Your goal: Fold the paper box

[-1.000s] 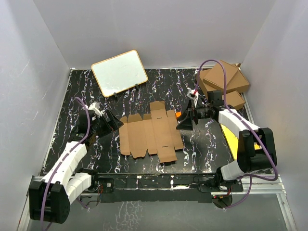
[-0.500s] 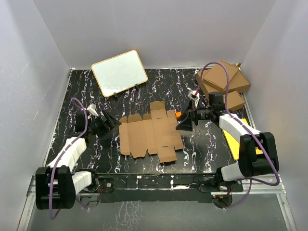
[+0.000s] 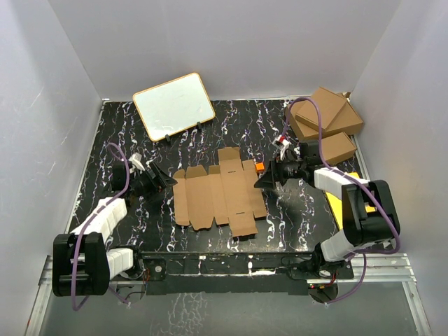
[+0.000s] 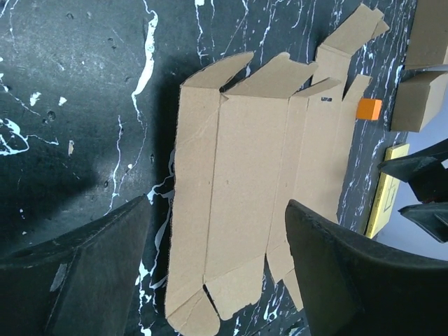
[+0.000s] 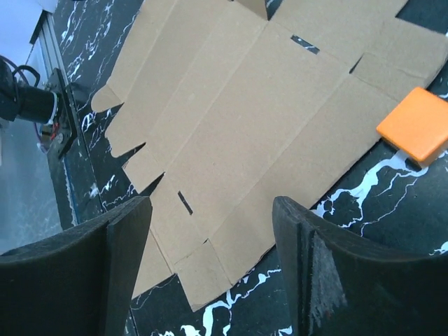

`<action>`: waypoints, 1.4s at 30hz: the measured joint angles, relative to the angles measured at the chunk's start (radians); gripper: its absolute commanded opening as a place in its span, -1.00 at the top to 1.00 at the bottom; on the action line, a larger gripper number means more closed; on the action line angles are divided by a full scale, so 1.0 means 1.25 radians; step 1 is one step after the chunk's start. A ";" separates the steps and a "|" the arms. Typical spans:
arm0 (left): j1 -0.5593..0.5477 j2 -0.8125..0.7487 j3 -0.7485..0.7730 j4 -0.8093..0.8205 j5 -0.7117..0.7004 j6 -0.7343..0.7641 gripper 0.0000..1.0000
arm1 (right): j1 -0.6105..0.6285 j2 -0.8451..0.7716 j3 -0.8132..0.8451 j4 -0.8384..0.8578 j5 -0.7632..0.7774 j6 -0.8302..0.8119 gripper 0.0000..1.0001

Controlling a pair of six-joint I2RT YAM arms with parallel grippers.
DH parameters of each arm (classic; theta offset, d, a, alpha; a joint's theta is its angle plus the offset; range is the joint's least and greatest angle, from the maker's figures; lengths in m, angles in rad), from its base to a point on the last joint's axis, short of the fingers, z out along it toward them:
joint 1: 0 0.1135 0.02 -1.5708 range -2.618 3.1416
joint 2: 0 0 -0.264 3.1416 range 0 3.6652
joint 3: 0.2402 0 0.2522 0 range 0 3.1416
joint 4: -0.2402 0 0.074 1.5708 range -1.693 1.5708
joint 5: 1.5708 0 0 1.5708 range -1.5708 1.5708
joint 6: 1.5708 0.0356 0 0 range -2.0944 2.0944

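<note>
**A:** Paper box (image 3: 220, 196): flat, unfolded, at bench (image 3: 119, 140) centre. Left pincer (image 3: 170, 182) at its 9 o'clock edge, right pincer (image 3: 260, 180) at 3 o'clock; both spread wide, holding nothing.

**B:** Advice for the first fold?

**A:** Slide one fingertip beneath an outer panel, lift along the crease, pin the middle panel flat. Avoid the orange block (image 3: 259, 166) at 2 o'clock.

Whiteboard (image 3: 173, 106) rear-left; stacked cartons (image 3: 325, 115) rear-right; orange block (image 5: 418, 126) mid-table.
</note>
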 measured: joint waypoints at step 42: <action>-0.001 0.149 -0.019 0.069 0.035 -0.053 -0.04 | 0.002 0.138 -0.036 0.106 0.180 0.230 0.33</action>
